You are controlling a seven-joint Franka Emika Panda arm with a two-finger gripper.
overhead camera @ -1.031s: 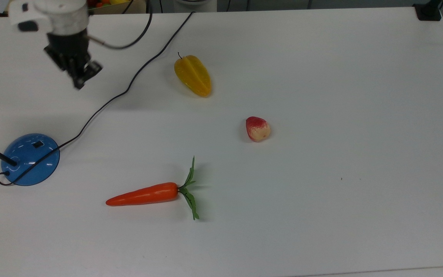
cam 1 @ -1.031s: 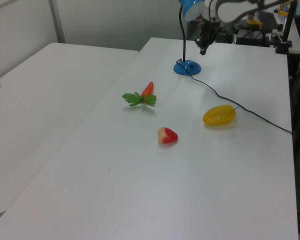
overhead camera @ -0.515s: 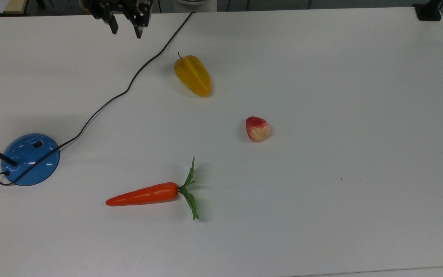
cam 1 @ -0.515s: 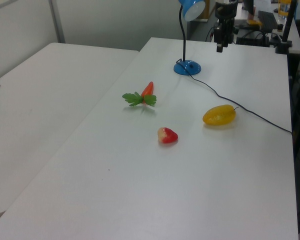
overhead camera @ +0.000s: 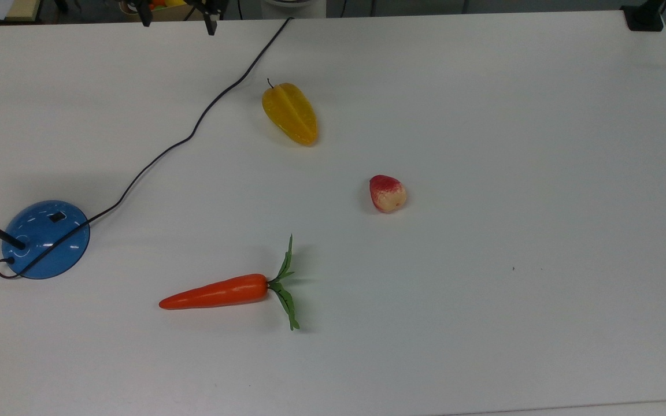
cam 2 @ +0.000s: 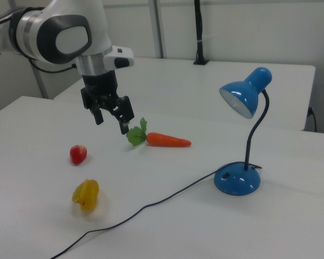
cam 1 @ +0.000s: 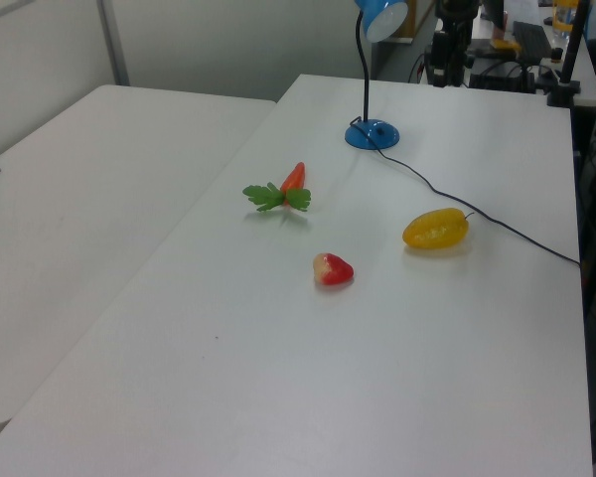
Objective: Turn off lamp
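The gripper (cam 2: 112, 119) has moved up and away from the lamp (cam 2: 238, 179) since a moment ago; its fingers (cam 2: 125, 126) are now apart and hold nothing. The white table (overhead camera: 483, 173) carries the lamp, with a carrot (overhead camera: 217, 293) near its blue base, a yellow starfruit (overhead camera: 290, 114) farther away, and a small red fruit (overhead camera: 387, 193) farthest.

A yellow starfruit (overhead camera: 290, 112) lies on the white surface (overhead camera: 512, 144), nearest the fingers (overhead camera: 210, 25). A red-and-cream fruit (overhead camera: 387, 193) sits farther off; the orange carrot (overhead camera: 217, 292) lies farthest away.
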